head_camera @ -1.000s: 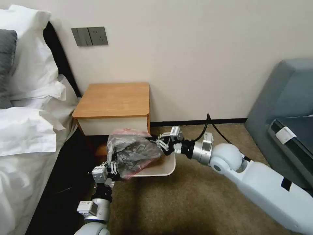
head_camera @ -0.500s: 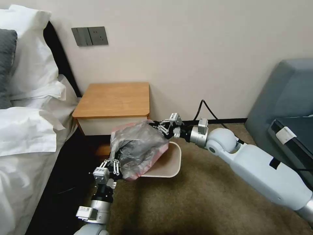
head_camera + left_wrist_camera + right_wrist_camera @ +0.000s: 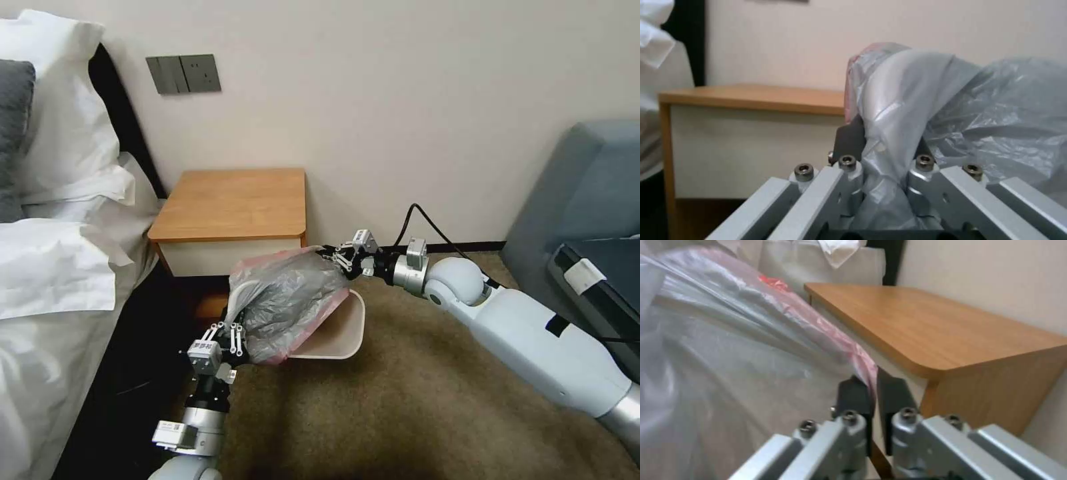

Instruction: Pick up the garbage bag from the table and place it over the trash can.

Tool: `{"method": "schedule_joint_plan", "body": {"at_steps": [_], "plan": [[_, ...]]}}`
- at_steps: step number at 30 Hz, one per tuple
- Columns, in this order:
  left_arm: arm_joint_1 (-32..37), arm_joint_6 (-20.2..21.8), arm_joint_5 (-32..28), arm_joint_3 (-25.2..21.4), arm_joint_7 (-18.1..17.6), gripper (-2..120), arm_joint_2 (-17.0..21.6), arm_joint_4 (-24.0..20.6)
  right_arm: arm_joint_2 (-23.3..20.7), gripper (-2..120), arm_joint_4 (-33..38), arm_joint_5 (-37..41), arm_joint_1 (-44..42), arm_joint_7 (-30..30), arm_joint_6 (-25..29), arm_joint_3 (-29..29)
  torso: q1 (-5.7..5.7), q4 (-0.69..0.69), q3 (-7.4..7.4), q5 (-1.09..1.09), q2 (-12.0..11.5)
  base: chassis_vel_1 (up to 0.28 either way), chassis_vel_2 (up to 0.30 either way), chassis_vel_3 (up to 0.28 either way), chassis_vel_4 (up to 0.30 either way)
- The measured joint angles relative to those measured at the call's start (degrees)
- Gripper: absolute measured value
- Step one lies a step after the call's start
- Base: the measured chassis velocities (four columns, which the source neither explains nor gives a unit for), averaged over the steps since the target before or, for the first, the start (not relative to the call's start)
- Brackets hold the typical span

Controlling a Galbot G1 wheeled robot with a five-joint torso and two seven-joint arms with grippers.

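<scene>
The grey translucent garbage bag (image 3: 287, 300) with its pinkish-red rim is stretched over the left part of the beige trash can (image 3: 340, 333), which sits on the carpet in front of the table (image 3: 233, 203). My left gripper (image 3: 235, 339) is shut on the bag's near edge; the left wrist view shows plastic (image 3: 889, 133) pinched between its fingers. My right gripper (image 3: 331, 257) is shut on the bag's far rim, and the right wrist view shows the pink rim (image 3: 862, 363) clamped between the dark pads beside the table top (image 3: 925, 330).
A bed with white linen (image 3: 60, 267) stands close on the left. A grey-blue armchair (image 3: 580, 213) stands at the right. The wall with a switch plate (image 3: 183, 73) runs behind the table. Brown carpet (image 3: 400, 413) lies open in front of the can.
My right gripper has lowered slightly and moved away toward the wall with the bag's rim, spreading the bag wider over the can. The left gripper has barely shifted.
</scene>
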Motion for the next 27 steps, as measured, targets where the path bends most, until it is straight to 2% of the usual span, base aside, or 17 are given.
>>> {"method": "schedule_joint_plan", "body": {"at_steps": [3,4,6,8,12,15,16,19,20,21,22,25,26,27], "plan": [[-0.29,1.49,-0.35,-0.02,-1.06,8,-0.05,0.81,-2.32,22,3.97,1.49,-1.55,0.17,-0.51,1.25,0.00,-0.01,0.00,-0.01,0.00,0.000,0.000,0.000,0.000],[-0.29,1.49,-0.35,-0.02,-1.06,8,-0.05,0.81,-2.32,22,3.97,1.49,-1.55,0.17,-0.51,1.25,0.00,-0.01,0.00,-0.01,0.00,0.000,0.000,0.000,0.000],[-0.51,2.01,-0.38,-0.01,-1.34,8,-0.08,1.25,-3.78,30,6.31,1.88,-2.66,0.02,-0.55,2.36,0.00,-0.01,0.00,-0.01,0.00,0.000,0.000,0.000,0.000],[-0.71,2.70,-0.55,-0.01,-1.79,8,-0.11,1.71,-5.39,42,8.87,2.25,-4.27,-0.30,-0.55,4.12,0.00,-0.01,0.00,0.00,0.00,0.000,0.000,0.000,0.000],[-0.80,3.18,-0.87,0.01,-2.11,8,-0.12,2.12,-6.46,50,11.03,2.77,-5.96,-0.48,-0.54,6.32,0.00,-0.02,0.00,-0.01,0.00,0.000,0.000,0.000,0.000],[-1.03,3.69,-1.42,-0.06,-2.71,8,-0.27,2.71,-7.82,65,15.71,3.30,-10.63,-0.32,-0.33,12.20,0.00,-0.01,0.00,-0.01,0.00,0.000,0.000,0.000,0.000],[-1.03,3.69,-1.42,-0.06,-2.71,8,-0.27,2.71,-7.82,65,15.71,3.30,-10.63,-0.32,-0.33,12.20,0.00,-0.01,0.00,-0.01,0.00,0.000,0.000,0.000,0.000],[-1.25,4.22,-1.91,-0.06,-3.33,8,-0.66,2.65,-8.25,80,19.83,4.00,-15.28,2.38,-0.17,16.07,0.00,0.00,0.00,-0.01,0.00,0.000,0.000,0.000,0.000],[-1.25,4.22,-1.91,-0.06,-3.33,8,-0.66,2.65,-8.25,80,19.83,4.00,-15.28,2.38,-0.17,16.07,0.00,0.00,0.00,-0.01,0.00,0.000,0.000,0.000,0.000],[-1.40,4.55,-2.13,-0.11,-3.83,8,-0.94,2.44,-8.28,86,22.25,5.49,-17.84,5.66,-0.73,17.07,0.00,-0.01,0.00,-0.01,0.00,0.000,0.000,0.000,0.000],[-1.40,4.55,-2.13,-0.11,-3.83,8,-0.94,2.44,-8.28,86,22.25,5.49,-17.84,5.66,-0.73,17.07,0.00,-0.01,0.00,-0.01,0.00,0.000,0.000,0.000,0.000],[-1.58,5.92,-3.78,-0.23,-5.43,8,-1.65,1.54,-7.20,98,30.86,13.71,-24.86,22.48,-5.20,17.52,0.00,-0.02,-0.01,0.00,0.00,0.000,0.000,0.000,0.000],[-1.58,5.92,-3.78,-0.23,-5.43,8,-1.65,1.54,-7.20,98,30.86,13.71,-24.86,22.48,-5.20,17.52,0.00,-0.02,-0.01,0.00,0.00,0.000,0.000,0.000,0.000],[-1.63,6.57,-4.64,-0.25,-6.26,8,-1.96,1.09,-5.55,100,35.25,17.81,-26.46,32.33,-8.51,16.63,0.00,-0.02,0.00,-0.01,0.00,0.000,0.000,0.000,0.000]]}}
